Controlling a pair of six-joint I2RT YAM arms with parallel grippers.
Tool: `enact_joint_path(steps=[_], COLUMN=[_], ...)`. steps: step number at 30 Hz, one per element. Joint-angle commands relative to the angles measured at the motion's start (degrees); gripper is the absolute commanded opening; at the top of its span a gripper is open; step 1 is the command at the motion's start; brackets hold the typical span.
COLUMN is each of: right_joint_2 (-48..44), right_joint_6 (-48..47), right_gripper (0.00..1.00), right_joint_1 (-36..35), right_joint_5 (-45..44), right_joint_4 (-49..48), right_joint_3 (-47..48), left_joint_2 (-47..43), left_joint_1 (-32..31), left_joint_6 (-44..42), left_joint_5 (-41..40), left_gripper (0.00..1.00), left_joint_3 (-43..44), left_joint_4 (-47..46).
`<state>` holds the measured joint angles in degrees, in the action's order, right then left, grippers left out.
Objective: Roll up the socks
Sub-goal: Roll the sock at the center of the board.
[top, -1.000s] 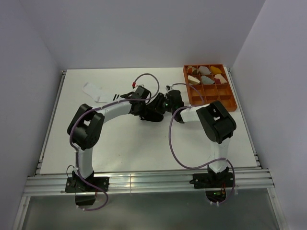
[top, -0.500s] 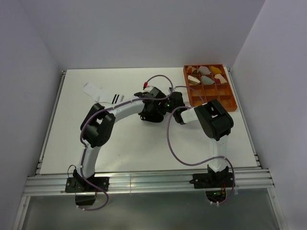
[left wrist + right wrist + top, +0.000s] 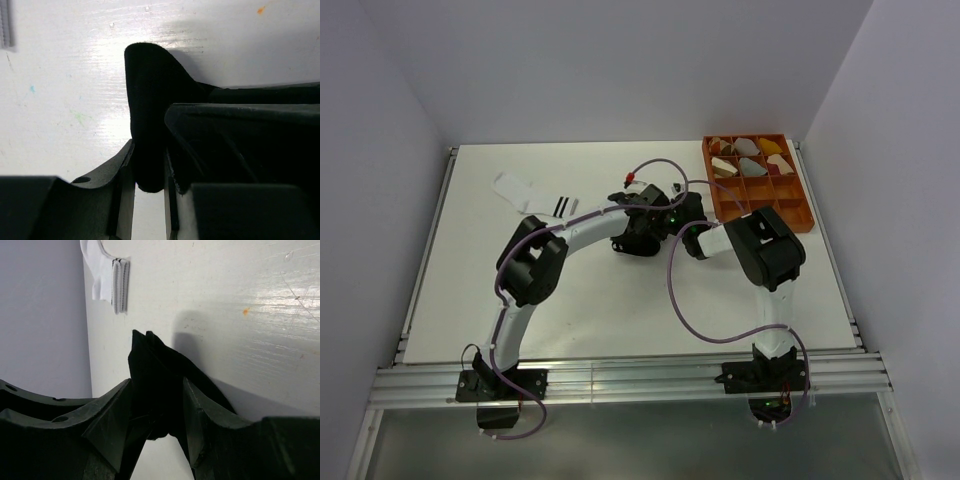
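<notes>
The left arm is now swung across to meet the right one. At mid-counter (image 3: 600,300) the black sock (image 3: 638,238) is pinched in the narrowed left jaws. The right jaws are half-spread around it, their grip unclear. Rolling seems begun, with the white sock (image 3: 525,195) left far-left.

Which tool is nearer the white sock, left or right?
Left. The left tool pinches the black sock on the side facing the white sock. The right tool sits on the black sock's far side, farther away.
</notes>
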<state>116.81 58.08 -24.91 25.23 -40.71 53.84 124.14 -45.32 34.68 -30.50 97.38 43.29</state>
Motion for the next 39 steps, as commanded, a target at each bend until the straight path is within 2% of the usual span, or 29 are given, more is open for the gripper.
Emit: enact_joint_path(steps=[1,12,15,16,18,19,21,22,24,27,28,30,33,35,36,39], right_joint_2=[0.34,2.27,2.72,2.8,2.72,2.72,2.63,2.72,2.8,2.63,2.54,2.37,2.19,2.19,2.1,2.1], right_joint_6=[1.15,1.24,1.33,0.98,0.45,0.02,-0.51,-0.95,-1.57,-2.8,-3.5,-4.03,-5.09,-5.53,-5.87,-6.32], right_gripper=[0.52,0.52,0.42,0.32,0.21,0.11,0.04,0.0,0.0,0.0,0.0,0.0,0.0,0.0,0.0,0.0], right_joint_1=[-0.85,-0.93,-0.93,-0.93,-0.93,-0.93,-0.76,-0.85,-0.76,-0.76,-0.76,-0.76,-0.76,-0.76,-0.76,-0.76], right_joint_5=[3.59,5.7,5.97,5.79,5.27,5.0,4.48,4.39,4.04,3.33,2.9,2.63,2.28,2.01,1.93,2.01], right_joint_4=[-6.31,-7.1,-6.67,-6.49,-5.61,-5.44,-5.17,-5.08,-4.56,-3.24,-2.98,-2.36,-1.3,-1.04,-0.95,-0.95], right_joint_3=[1.52,2.75,2.67,2.58,2.14,1.88,1.09,1.0,0.65,0.21,0.21,-0.06,-0.14,-0.41,-0.32,-0.32], left_joint_2=[2.69,3.04,2.6,2.08,1.46,0.5,-0.47,-1.61,-2.93,-6.27,-8.19,-11.35,-15.05,-19.01,-21.54,-25.77], left_joint_1=[-1.7,-2.93,-3.37,-3.37,-3.28,-3.2,-3.02,-2.85,-2.14,-0.56,-0.21,1.37,3.92,6.54,7.52,11.91], left_joint_6=[-0.75,-1.89,-1.89,-1.81,-1.54,-1.45,-0.76,-0.58,0.3,1.62,2.06,3.37,5.48,6.89,8.38,11.29], left_joint_5=[1.85,2.73,2.9,2.82,2.64,2.73,3.25,3.69,5.18,7.2,8.52,9.93,15.1,20.8,23.27,29.97], left_gripper=[0.0,0.01,0.0,0.0,0.0,0.0,0.02,0.06,0.11,0.3,0.41,0.56,0.66,0.69,0.71,0.71], left_joint_3=[1.32,0.53,-0.09,-0.61,-0.97,-1.58,-2.37,-3.24,-4.48,-7.81,-9.82,-12.99,-18.43,-21.78,-25.36,-32.57], left_joint_4=[-0.04,-1.8,-2.76,-3.03,-3.38,-4.34,-5.05,-6.19,-7.51,-10.58,-11.46,-14.27,-20.15,-23.58,-28.12,-36.57])
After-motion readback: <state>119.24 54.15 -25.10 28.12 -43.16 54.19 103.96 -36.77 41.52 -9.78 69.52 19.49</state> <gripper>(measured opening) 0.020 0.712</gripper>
